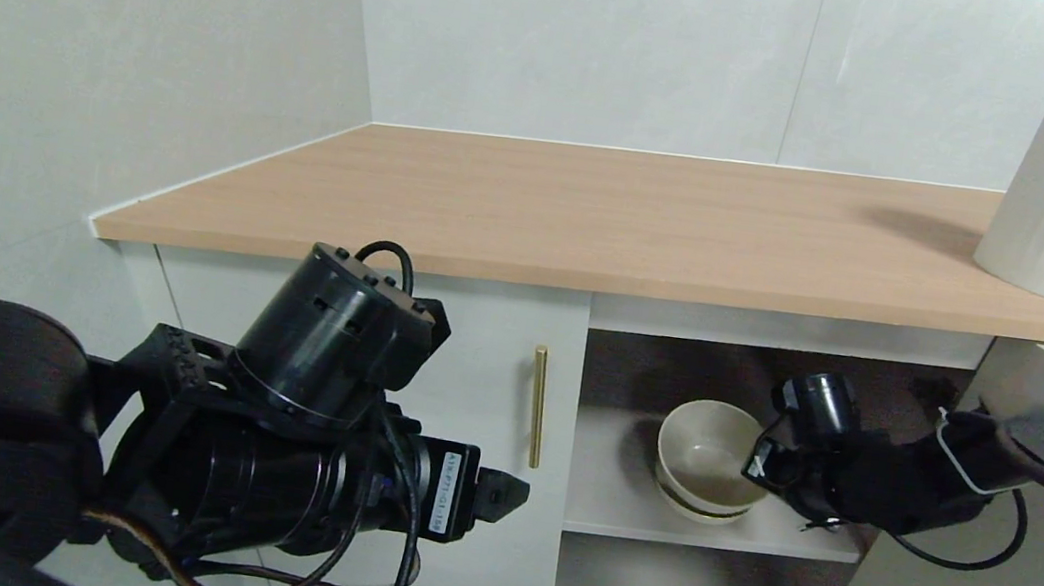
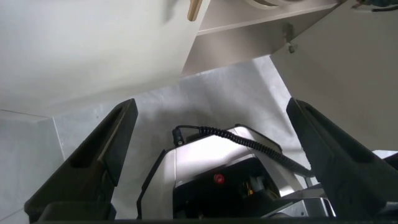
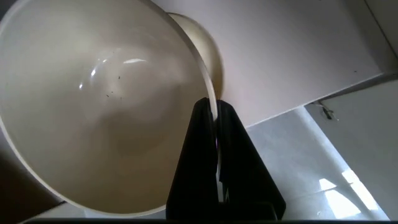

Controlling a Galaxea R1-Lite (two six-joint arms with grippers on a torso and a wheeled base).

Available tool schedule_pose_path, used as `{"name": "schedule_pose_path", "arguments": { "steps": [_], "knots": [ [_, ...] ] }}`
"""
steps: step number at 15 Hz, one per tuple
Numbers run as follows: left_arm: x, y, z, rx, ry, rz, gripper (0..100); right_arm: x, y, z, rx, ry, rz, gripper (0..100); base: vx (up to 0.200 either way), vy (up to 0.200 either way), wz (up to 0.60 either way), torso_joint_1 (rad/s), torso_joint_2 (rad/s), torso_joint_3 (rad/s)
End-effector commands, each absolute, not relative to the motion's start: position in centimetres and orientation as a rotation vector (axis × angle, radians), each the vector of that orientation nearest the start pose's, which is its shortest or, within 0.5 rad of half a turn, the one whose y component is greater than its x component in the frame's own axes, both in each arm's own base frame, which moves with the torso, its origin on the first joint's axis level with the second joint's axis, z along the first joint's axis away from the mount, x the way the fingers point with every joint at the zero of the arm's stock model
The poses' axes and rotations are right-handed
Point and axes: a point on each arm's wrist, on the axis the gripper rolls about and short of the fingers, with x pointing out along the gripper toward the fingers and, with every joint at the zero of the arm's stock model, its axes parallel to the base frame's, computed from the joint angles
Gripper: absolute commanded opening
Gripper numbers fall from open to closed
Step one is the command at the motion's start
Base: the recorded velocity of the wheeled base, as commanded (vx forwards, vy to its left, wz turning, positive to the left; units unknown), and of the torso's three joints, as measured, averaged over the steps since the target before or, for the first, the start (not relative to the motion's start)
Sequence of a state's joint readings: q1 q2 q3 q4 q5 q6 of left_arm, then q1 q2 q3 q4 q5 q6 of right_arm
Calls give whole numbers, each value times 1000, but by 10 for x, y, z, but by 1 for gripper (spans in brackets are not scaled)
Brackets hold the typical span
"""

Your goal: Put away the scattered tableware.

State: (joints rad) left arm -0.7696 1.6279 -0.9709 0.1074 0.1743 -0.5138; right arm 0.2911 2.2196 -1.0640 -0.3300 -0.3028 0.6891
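Nearly done I think: right gripper (image 1: pixel 758 465) pinches the rim of the bowl (image 1: pixel 701 448), tilted inside the cupboard, down at the shelf (image 1: pixel 614 512). It just needs releasing. Left gripper (image 2: pixel 211 112) hangs wide open, empty.

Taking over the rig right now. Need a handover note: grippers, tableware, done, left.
Left gripper: open, empty, in front of the closed cabinet door.
Right gripper: shut on the bowl at its rim, inside the open cabinet side.
Bowl: tilted, at the upper shelf; contact with the shelf unclear.
Done: bowl is inside the cabinet.
Left: probably set it flat, release, pull the right arm out.
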Motion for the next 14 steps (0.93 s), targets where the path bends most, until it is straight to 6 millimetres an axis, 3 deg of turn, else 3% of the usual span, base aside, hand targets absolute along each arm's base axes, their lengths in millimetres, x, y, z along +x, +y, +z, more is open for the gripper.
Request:
{"name": "schedule_pose_path", "arguments": {
  "steps": [1,14],
  "knots": [
    [200,-190,181,-125,810,-370,100,381,101,22,407,764,-300,0,0,0,0,0,0,0],
    [200,-189,182,-126,808,-371,100,389,103,16,418,761,-301,0,0,0,0,0,0,0]
  ]
}}
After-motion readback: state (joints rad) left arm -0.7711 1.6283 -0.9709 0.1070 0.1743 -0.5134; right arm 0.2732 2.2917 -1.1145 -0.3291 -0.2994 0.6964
